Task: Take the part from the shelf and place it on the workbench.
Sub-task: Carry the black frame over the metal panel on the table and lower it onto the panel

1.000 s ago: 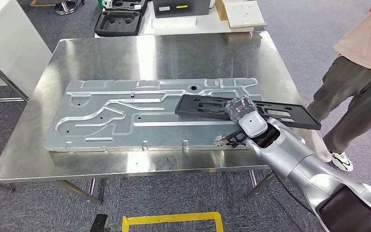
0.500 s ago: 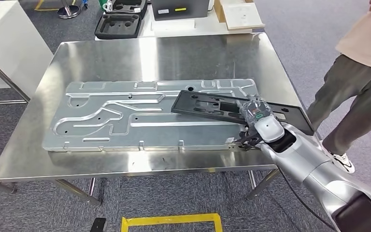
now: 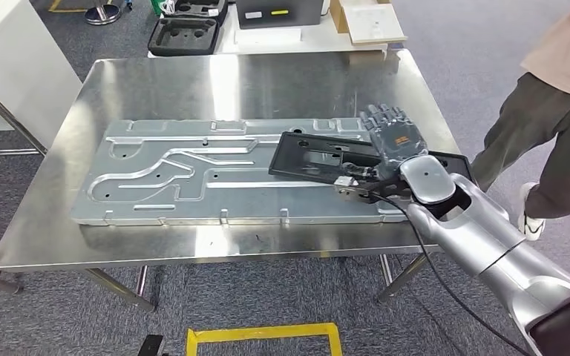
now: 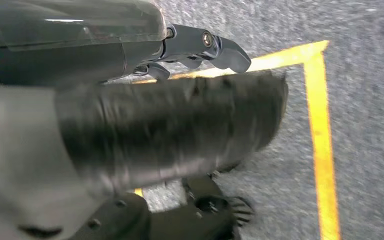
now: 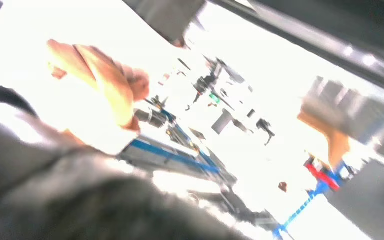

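The right hand point(image 3: 392, 141) reaches in from the lower right of the head view on its silver arm point(image 3: 482, 237), palm down over the right end of the black part point(image 3: 319, 158), with the fingers point(image 3: 383, 115) stretched forward and spread rather than curled. The thumb side sits low against the near edge of the part, but whether anything is pinched there cannot be told, since the back of the hand hides the contact. The black part is a long flat frame with slots; it lies at a slight angle on top of the large grey metal plate point(image 3: 171, 174), its left end over the plate's middle and its right end passing under the hand toward the counter's right edge. The grey plate, stamped with raised channels, lies flat along the steel counter point(image 3: 260, 78) and covers most of its near half. In the left wrist view the left hand point(image 4: 200, 47) hangs over grey carpet crossed by a yellow floor line point(image 4: 322, 145), its dark fingers bent and holding nothing. Beyond the far edge of the counter sit a black foam tray point(image 3: 182, 33) and a pale board point(image 3: 375, 21). A person point(image 3: 557, 96) in grey trousers stands beside the counter's right side.
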### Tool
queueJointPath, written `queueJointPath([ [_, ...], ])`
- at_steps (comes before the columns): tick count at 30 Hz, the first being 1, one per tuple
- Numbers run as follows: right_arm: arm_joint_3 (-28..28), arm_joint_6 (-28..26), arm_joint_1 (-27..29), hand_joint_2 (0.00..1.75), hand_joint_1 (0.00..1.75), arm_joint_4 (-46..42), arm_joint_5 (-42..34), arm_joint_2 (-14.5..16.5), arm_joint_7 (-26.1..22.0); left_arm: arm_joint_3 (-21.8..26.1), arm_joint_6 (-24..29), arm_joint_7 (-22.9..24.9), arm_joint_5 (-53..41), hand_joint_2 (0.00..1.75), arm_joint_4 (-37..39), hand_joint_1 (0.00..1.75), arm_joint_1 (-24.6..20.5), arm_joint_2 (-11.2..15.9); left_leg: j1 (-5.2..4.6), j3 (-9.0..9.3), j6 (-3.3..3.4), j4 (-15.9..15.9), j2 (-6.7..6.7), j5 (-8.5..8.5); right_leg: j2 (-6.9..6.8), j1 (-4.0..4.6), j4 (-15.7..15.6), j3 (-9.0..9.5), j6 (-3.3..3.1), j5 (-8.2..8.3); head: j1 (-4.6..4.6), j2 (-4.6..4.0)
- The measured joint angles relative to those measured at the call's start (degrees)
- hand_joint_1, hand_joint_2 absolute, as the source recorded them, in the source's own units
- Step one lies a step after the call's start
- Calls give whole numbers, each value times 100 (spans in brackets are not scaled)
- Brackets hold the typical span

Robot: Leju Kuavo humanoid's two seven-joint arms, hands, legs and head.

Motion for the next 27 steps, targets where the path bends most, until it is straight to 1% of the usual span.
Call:
queueJointPath([
  [1,-27,-4,3,0,0,-131,1,-14,14,0,-25,13,-29,0,0,0,3,-2,8,-25,45,-25,10,48,-5,-4,103,-48,22,-119,3,0],
  [2,-54,-6,3,0,0,-247,3,-33,33,0,-40,20,-50,0,0,0,6,-4,18,-63,90,-45,19,96,-10,-6,323,-136,35,-323,9,0],
  [4,-101,-4,9,0,0,-445,5,-70,61,0,-51,26,-69,0,0,0,3,-6,8,-169,144,-39,23,171,-20,-12,1011,-360,48,-821,14,0],
  [5,-119,-3,17,0,0,-525,5,-90,67,-1,-51,28,-69,0,0,0,4,-6,2,-222,153,-30,22,202,-20,-12,1309,-436,54,-987,15,0],
  [6,-136,-2,26,0,0,-616,5,-112,69,-1,-52,30,-70,0,0,0,5,-6,-5,-285,152,-15,22,238,-20,-12,1446,-424,59,-1039,14,0],
  [7,-151,-5,33,0,0,-702,5,-133,73,-2,-53,33,-71,0,0,0,5,-6,-12,-349,148,3,22,274,-21,-13,1387,-317,58,-985,14,0],
  [8,-166,-11,37,0,0,-776,0,-149,79,-2,-53,37,-72,0,0,0,5,-6,-15,-407,140,22,22,305,-21,-12,1198,-154,53,-876,14,0],
  [9,-192,-28,37,0,0,-863,-27,-164,90,-2,-54,41,-73,0,0,0,1,-6,-17,-468,123,49,23,341,-22,-10,824,116,38,-751,14,0],
  [10,-227,-62,42,0,0,-941,-76,-173,107,-2,-53,44,-73,0,0,0,-3,-7,-22,-515,101,66,23,375,-22,2,480,347,27,-675,11,0],
  [11,-273,-117,47,0,0,-1027,-149,-182,122,-2,-53,45,-74,0,0,0,-6,-9,-23,-543,73,77,24,409,-20,20,225,505,13,-612,10,0],
  [12,-328,-184,50,0,0,-1111,-231,-193,136,-2,-53,45,-77,0,0,0,-9,-10,-24,-564,39,83,24,449,-18,39,29,612,-1,-577,12,0],
  [13,-384,-268,54,0,0,-1179,-317,-200,142,-2,-52,46,-80,0,0,0,-10,-12,-23,-575,7,71,23,492,-16,56,5,600,-16,-551,14,0],
  [15,-459,-417,64,0,0,-1267,-465,-209,142,-2,-51,47,-89,0,0,0,-11,-11,-21,-597,-59,29,15,576,-23,51,-28,532,-74,-448,22,0],
  [16,-478,-478,78,0,0,-1297,-532,-208,138,-2,-52,48,-91,0,0,0,-10,-10,-16,-639,-92,35,10,552,-32,37,-47,487,-109,-381,20,0],
  [17,-480,-517,101,0,0,-1324,-585,-208,132,-3,-53,51,-96,0,0,0,-7,-12,-12,-709,-124,106,6,439,-41,23,-69,429,-136,-306,18,0],
  [18,-488,-563,130,0,0,-1365,-643,-207,121,-3,-54,54,-102,0,0,0,-4,-17,-3,-813,-155,318,6,187,-49,11,-82,347,-160,-232,15,0],
  [19,-511,-626,168,0,0,-1424,-717,-207,103,-4,-55,58,-112,0,0,0,-1,-26,9,-926,-180,632,8,-130,-53,6,-83,260,-177,-160,11,0],
  [20,-556,-723,222,0,0,-1518,-828,-207,70,-5,-56,61,-123,0,0,0,2,-35,16,-1013,-197,996,9,-410,-53,7,-81,162,-186,-92,9,0],
  [21,-621,-878,296,0,0,-1638,-982,-207,12,-7,-57,63,-135,0,0,0,4,-43,21,-1044,-206,1330,10,-577,-52,7,-75,58,-191,-22,9,0],
  [22,-698,-1075,382,0,0,-1778,-1174,-207,-62,-9,-56,67,-147,0,0,0,3,-51,24,-985,-206,1503,10,-569,-50,7,-66,-36,-187,42,9,0],
  [23,-778,-1288,473,0,0,-1941,-1378,-207,-141,-11,-54,74,-157,0,0,0,2,-57,24,-839,-200,1507,10,-450,-48,6,-56,-125,-177,102,9,0],
  [24,-852,-1477,552,0,0,-2104,-1549,-210,-207,-13,-50,83,-165,0,0,0,2,-63,24,-592,-186,1322,9,-305,-44,4,-45,-205,-162,159,8,0],
  [25,-920,-1613,616,0,0,-2269,-1674,-213,-247,-14,-44,91,-169,0,0,0,-1,-68,22,-269,-167,976,8,-261,-42,4,-34,-269,-141,209,5,0],
  [26,-992,-1705,667,0,0,-2433,-1741,-227,-263,-15,-41,96,-166,0,0,0,-7,-72,11,51,-145,572,3,-291,-45,7,-26,-312,-112,254,8,0],
  [27,-1069,-1779,722,0,0,-2589,-1766,-249,-267,-15,-37,97,-157,0,0,0,-13,-76,-3,287,-121,255,-5,-358,-53,13,-34,-329,-78,303,8,0],
])
